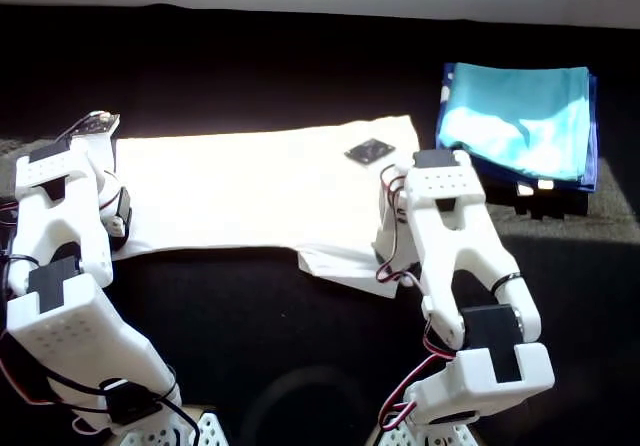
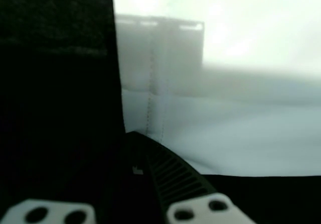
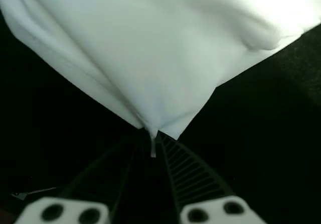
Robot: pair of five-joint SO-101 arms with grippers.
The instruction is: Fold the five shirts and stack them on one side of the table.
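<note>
Black cloth [image 1: 250, 56] is covering the whole table, and a pale strip of wall is running along the far edge.

Shirt count first:
- One white shirt [image 1: 250, 186] is lying spread out flat across the middle of the table, stretching side to side. The right arm's small dark camera board is hanging over it near the far right end.
- One stack [image 1: 500, 174] of folded shirts is sitting at the far right of the table, apart from the white one. A cyan shirt [image 1: 520, 116] is lying on top, with a blue edge peeking out under it and something dark below that. I'm counting at least three layers, but I honestly can't tell the exact number.

Two arms are working the table. The left arm [image 1: 60, 226] is hanging over the white shirt's left end. In its wrist view the left gripper [image 2: 131, 136] is sitting right at the shirt's edge, where white fabric is meeting black cloth. I can't tell if it's clamping anything or not.

The right arm [image 1: 450, 226] is standing over the shirt's near right corner. There the right gripper [image 3: 152, 136] has its fingers pressed together, and they're pinching the very tip of that corner. The fabric is fanning away from the pinch.
</note>
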